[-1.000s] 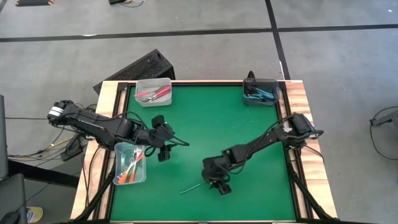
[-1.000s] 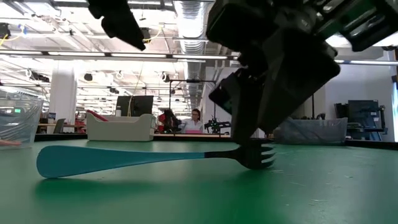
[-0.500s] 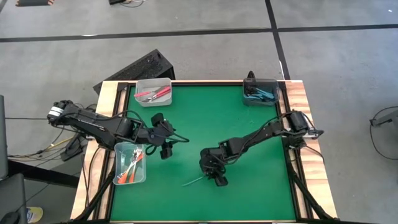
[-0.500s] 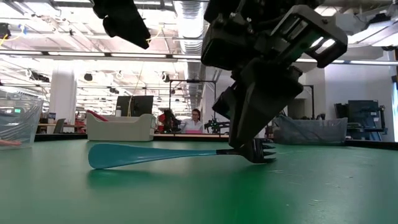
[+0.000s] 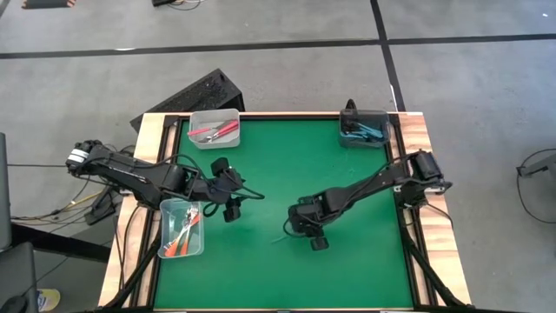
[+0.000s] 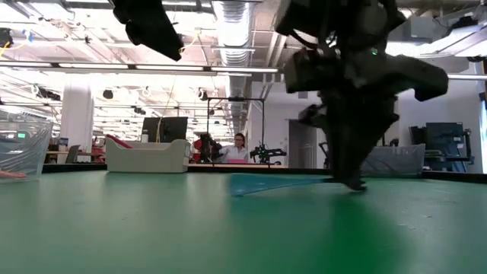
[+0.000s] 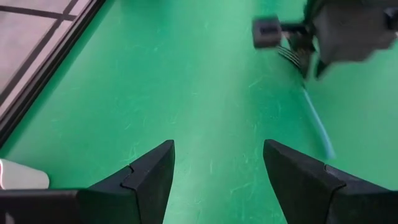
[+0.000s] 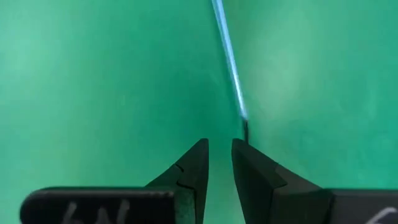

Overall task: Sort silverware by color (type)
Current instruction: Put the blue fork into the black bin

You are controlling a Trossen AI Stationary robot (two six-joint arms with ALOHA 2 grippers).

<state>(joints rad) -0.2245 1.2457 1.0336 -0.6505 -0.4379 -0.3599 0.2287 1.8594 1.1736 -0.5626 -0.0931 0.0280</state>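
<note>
Teal fork [image 5: 284,237] lay alone on the green mat [image 5: 278,156], my right gripper [image 5: 317,241] narrowed beside its neck (held or not, I couldn't tell). Other silverware already sat in three bins; left gripper [image 5: 229,211] hung wide.

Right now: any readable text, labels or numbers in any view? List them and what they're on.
Nothing can be read for certain.
Right gripper: pale marks on its body at the bottom edge of the right wrist view, cut off; perhaps "6N", not sure.
Clear bin in the low view: a small green mark, too blurred to read.
Room behind the table: no legible signs.
</note>
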